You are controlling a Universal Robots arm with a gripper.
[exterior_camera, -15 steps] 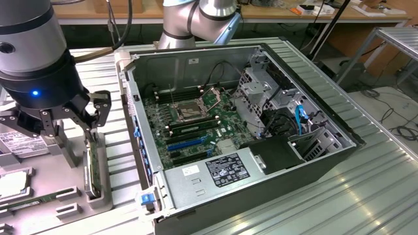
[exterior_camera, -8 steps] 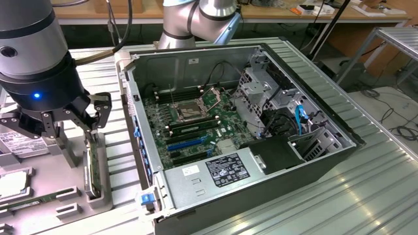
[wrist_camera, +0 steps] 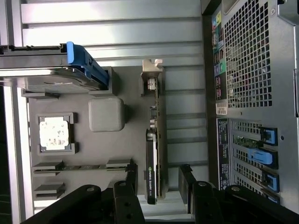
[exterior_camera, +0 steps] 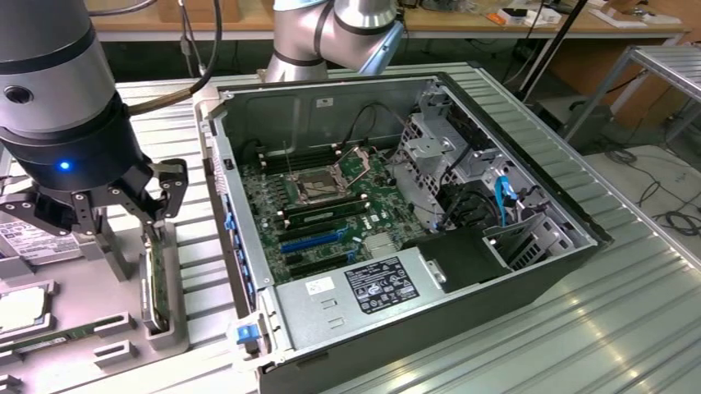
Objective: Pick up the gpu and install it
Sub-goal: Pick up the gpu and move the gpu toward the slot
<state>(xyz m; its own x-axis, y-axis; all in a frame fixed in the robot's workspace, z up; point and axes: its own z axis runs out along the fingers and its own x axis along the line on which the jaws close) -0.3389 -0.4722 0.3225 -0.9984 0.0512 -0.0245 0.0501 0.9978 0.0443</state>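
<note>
Two tool [wrist_camera: 158, 186] fingers stand wide apart, holding nothing. They flank the gpu [wrist_camera: 156, 140], on edge in a grey tray [wrist_camera: 131, 140].

Gpu [exterior_camera: 157, 279] upper end tucked behind gripper [exterior_camera: 131, 234] in exterior view. Arm [exterior_camera: 49, 98] cut off at top edge. Hard drive [exterior_camera: 25, 238] runs off exterior view's left. Power supply label [exterior_camera: 378, 285] print too small to read. Wrist view: computer case [wrist_camera: 252, 70] cropped at picture edge.

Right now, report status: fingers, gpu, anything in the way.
Fingers open, gripper straddling the gpu, not touching. The gpu on edge in its tray slot, uninstalled. Computer case open alongside, nothing between fingers and card.
</note>
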